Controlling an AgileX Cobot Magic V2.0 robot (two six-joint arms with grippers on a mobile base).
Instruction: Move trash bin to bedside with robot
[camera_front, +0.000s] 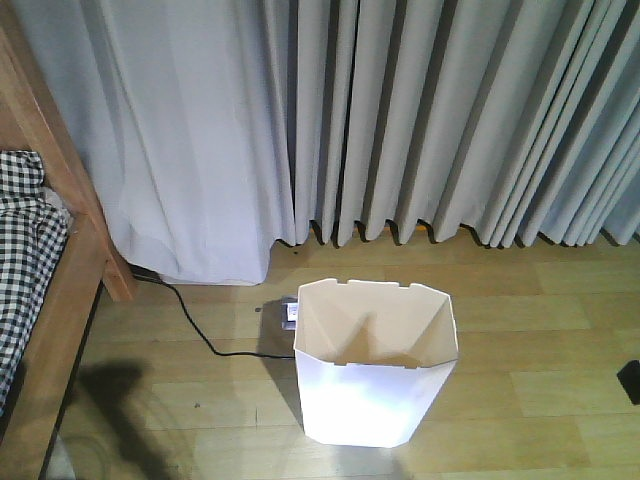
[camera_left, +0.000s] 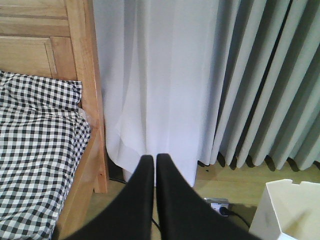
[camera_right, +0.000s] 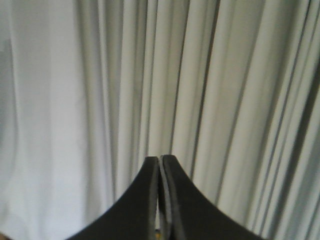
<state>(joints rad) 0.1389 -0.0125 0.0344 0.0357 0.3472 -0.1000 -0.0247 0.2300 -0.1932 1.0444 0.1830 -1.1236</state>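
While both our left gripper (camera_left: 154, 159) and right gripper (camera_right: 160, 160) hang with fingers pressed together, empty, the bin (camera_front: 375, 360) stands apart from the bed (camera_front: 60, 290); pushing its thin wall high could tip it.

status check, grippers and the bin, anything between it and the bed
Left gripper shut, empty; right gripper shut, empty. Tall white plastic trash bin upright, untouched, apart from light-brown wooden bed. Black power cord on floor between.

No text, label or number is legible anywhere.
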